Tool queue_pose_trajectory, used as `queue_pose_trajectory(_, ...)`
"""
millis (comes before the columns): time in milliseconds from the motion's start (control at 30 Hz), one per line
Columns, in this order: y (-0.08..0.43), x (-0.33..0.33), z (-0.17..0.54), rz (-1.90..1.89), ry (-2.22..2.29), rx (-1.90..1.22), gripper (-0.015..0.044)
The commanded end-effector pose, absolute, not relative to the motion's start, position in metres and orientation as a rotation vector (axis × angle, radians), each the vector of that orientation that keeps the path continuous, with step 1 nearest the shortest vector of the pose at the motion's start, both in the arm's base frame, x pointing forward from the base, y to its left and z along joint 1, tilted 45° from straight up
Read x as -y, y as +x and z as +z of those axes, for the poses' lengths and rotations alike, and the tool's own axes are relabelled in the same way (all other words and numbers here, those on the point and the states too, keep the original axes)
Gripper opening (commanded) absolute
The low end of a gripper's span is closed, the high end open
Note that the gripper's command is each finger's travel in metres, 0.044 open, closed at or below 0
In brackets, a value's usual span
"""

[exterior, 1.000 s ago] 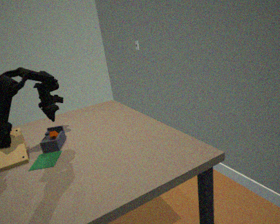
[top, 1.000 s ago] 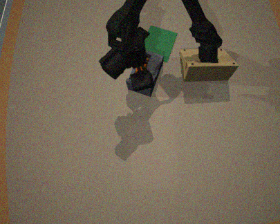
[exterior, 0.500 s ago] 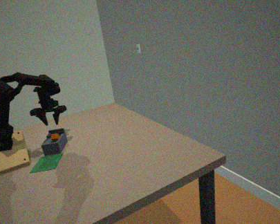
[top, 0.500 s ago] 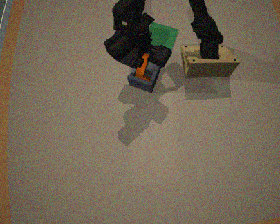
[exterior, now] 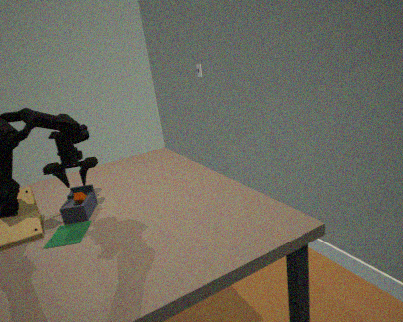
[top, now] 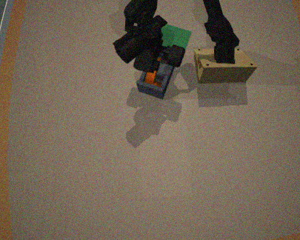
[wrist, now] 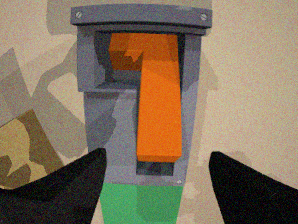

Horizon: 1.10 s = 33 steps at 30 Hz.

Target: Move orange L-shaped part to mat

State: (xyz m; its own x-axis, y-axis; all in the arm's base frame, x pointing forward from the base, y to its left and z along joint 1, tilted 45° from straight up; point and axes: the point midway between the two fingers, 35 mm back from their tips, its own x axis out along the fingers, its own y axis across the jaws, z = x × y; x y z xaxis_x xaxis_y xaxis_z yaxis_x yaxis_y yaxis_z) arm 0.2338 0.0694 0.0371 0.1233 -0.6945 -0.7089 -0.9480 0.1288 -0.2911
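The orange L-shaped part (top: 150, 78) (exterior: 80, 197) (wrist: 160, 110) is in the grey tray (top: 150, 90) (exterior: 76, 215) (wrist: 140, 16). In the wrist view its L-shaped end sits low at the top of the tray, and its straight bar slopes up out of the pocket, with dark slot showing past the bar's end. My gripper (exterior: 76, 186) (wrist: 158, 157) is open and empty above the tray, one finger on each side of the raised end and clear of it. The green mat (top: 178, 37) (exterior: 68, 235) (wrist: 115, 200) lies beside the tray, at the raised end's side.
The arm's wooden base block (top: 227, 72) (exterior: 28, 219) (wrist: 15, 140) stands near the tray. The tray has a raised wall around the L-shaped end. In the top view the arm hides part of the tray and mat.
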Motion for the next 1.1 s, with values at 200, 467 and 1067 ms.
queue_pose_trajectory(200, 0.237, -0.059, 0.027, 0.415, -1.632, -1.621, 0.0280)
queue_pose_trajectory(467, 0.239, -0.050, 0.017, 0.415, -1.632, -1.621, 0.0280)
queue_pose_trajectory(1067, 0.241, -0.031, -0.001, 0.412, -1.633, -1.621, 0.0280)
